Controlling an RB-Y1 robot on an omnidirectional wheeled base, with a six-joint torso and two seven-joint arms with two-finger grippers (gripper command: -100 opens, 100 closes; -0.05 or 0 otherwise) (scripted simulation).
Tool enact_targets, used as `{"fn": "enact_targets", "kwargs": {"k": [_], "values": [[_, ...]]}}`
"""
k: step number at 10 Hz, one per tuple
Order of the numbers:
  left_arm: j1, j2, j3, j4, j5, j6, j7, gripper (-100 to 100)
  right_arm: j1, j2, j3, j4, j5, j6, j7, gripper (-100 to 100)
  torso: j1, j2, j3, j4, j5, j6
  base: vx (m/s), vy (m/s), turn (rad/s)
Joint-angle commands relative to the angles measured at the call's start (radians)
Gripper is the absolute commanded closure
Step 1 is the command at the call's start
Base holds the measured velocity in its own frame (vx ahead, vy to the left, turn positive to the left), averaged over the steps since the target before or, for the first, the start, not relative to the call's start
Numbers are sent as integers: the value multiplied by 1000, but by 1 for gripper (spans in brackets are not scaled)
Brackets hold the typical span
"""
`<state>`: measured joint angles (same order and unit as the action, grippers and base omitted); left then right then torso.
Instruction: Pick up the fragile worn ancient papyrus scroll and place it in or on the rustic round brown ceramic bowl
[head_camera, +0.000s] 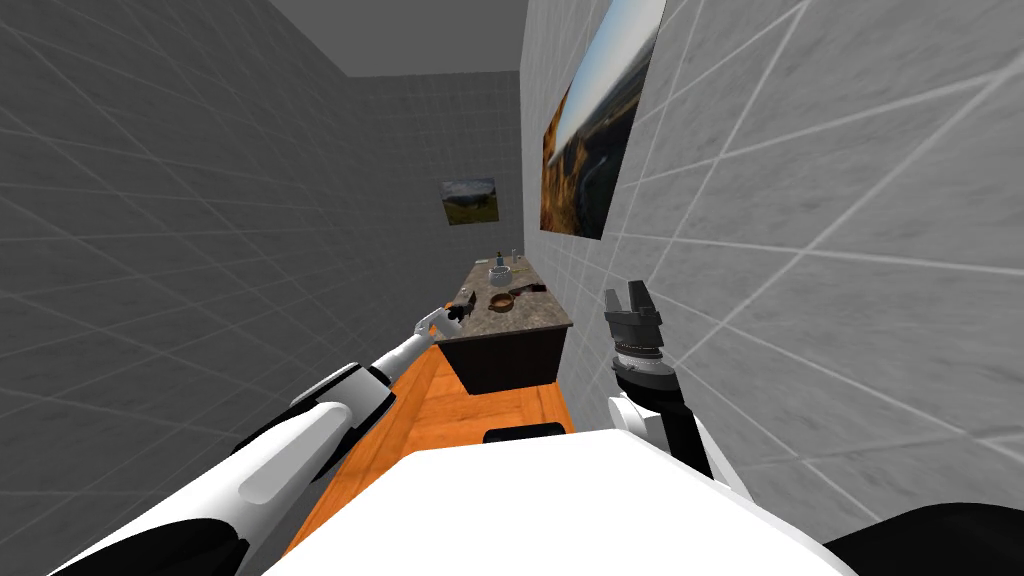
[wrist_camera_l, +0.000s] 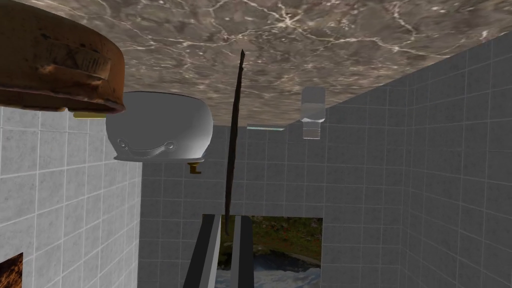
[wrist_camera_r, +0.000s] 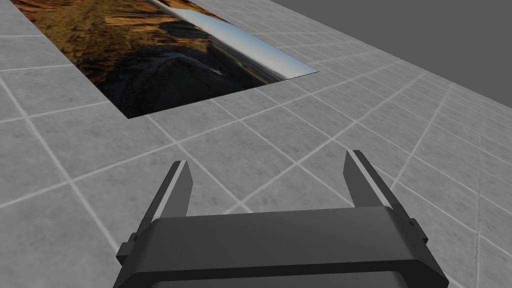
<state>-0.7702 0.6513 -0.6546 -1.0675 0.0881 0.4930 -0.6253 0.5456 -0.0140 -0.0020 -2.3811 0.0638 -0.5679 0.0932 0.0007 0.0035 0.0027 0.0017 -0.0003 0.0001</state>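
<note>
My left gripper (wrist_camera_l: 227, 218) is shut on the scroll (wrist_camera_l: 234, 140), a thin dark brown strip seen edge-on that runs out from between the two fingers over the marbled counter (wrist_camera_l: 325, 40). In the head view the left gripper (head_camera: 455, 312) hovers at the counter's near left corner. The round brown bowl (head_camera: 501, 301) stands on the counter just beyond and to the right of it. In the left wrist view the bowl (wrist_camera_l: 55, 70) is close, off to one side of the scroll. My right gripper (head_camera: 630, 300) is raised beside the right wall, open (wrist_camera_r: 268, 160) and holding nothing.
A white pot (wrist_camera_l: 160, 130) stands behind the bowl, and a clear glass (wrist_camera_l: 313, 110) is further back. A dark flat object (head_camera: 527, 289) lies right of the bowl. The counter (head_camera: 535, 318) sits against the tiled right wall, with an orange floor (head_camera: 440, 410) in front.
</note>
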Motion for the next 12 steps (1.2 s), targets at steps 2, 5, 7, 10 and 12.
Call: {"fn": "enact_targets", "kwargs": {"k": [2,5,7,10,12], "values": [[-43,3,-11,2,21,68,13,100,0,0,0,0,0,0,0,0,-1,-1,-1,0,0,0,-35,1,-122],[-95,-1,-20,2,53,142,15,100,0,0,0,0,0,0,0,0,-3,-2,-1,0,-1,0,-14,-22,-99],[-129,-8,-24,3,77,189,12,100,0,0,0,0,0,0,0,0,-4,-4,-2,-1,-1,0,12,-36,-80],[-178,-19,-29,4,114,255,4,100,0,0,0,0,0,0,0,0,-5,-5,-3,-1,-1,0,20,-38,-79],[-208,-26,-32,4,138,296,-3,100,0,0,0,0,0,0,0,0,-5,-5,-3,-1,-1,0,27,-41,-69]]}}
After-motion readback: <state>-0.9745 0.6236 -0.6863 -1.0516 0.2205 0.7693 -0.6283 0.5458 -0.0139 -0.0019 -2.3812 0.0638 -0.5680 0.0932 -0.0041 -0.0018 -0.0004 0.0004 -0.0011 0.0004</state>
